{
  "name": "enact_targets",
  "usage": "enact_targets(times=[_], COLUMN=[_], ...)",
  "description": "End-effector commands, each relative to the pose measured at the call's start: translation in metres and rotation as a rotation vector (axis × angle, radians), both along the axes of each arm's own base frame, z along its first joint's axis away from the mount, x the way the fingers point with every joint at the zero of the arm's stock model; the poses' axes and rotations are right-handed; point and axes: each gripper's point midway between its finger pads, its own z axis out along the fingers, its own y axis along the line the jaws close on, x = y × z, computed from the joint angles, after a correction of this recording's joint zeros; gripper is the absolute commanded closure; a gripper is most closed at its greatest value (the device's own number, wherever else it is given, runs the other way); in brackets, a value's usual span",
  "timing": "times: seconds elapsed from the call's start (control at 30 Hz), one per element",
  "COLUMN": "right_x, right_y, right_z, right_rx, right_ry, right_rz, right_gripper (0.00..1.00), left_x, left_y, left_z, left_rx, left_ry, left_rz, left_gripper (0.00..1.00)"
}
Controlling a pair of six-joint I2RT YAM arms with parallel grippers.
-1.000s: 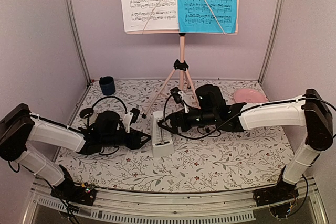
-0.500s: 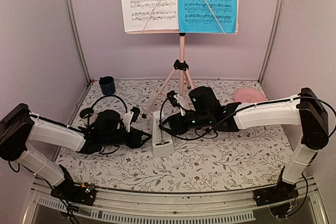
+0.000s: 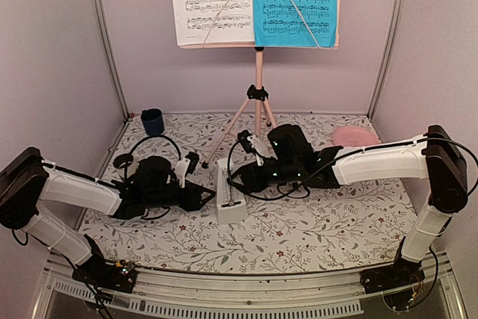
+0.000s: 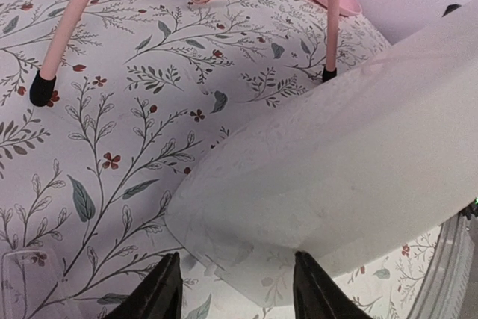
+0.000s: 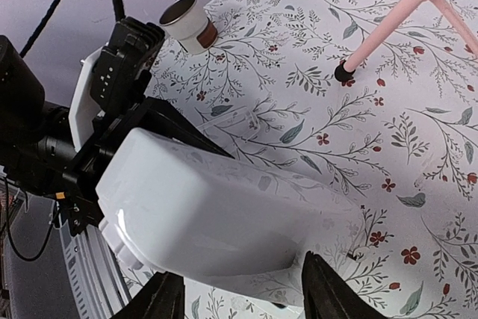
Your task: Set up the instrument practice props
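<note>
1. The metronome (image 3: pixel 229 198) stands upright on the bench (image 3: pixel 321 237), just in front of the music stand (image 3: pixel 258 72).
2. The left claw (image 4: pixel 235 289) and right claw (image 5: pixel 243 296) each face its white shell, half-closed, from opposite sides.
3. It is probably light, rigid, slick plastic (tapered, so fingers may slide). Grip the flat faces near the broad base.

light: bright, even, diffuse from above | shadows: soft and faint on worktop (image 3: pixel 299 237) | wrist views: white metronome (image 4: pixel 358 147) close, slightly soft | edges: mild bending
</note>
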Motion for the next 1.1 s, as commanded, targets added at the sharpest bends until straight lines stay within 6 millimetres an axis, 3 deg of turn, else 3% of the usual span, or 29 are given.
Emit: enact_targets(times=[0.0,0.4,0.83,1.07], right_x=[0.004,-0.001,-0.015,-0.005], right_y=[0.004,-0.008,0.001,0.001], right_z=[0.008,0.007,0.025,0.023], right_rx=[0.020,0.008,0.069,0.036], right_ry=[-0.013,-0.011,-0.025,-0.024], right_rz=[-0.016,-0.031,0.004,-0.072], right_gripper=[0.49,0.61,0.23,0.21], left_x=[0.001,0.002,0.005,0.005], left_y=[-0.008,-0.009,-0.010,-0.010], left_z=[0.009,0.011,0.013,0.014], left_rx=[-0.004,0.001,0.005,0.003], left_ry=[-0.023,-0.028,-0.039,-0.041], left_rz=[-0.020,-0.023,-0.022,-0.022], left_gripper=[0.48,0.48,0.47,0.47])
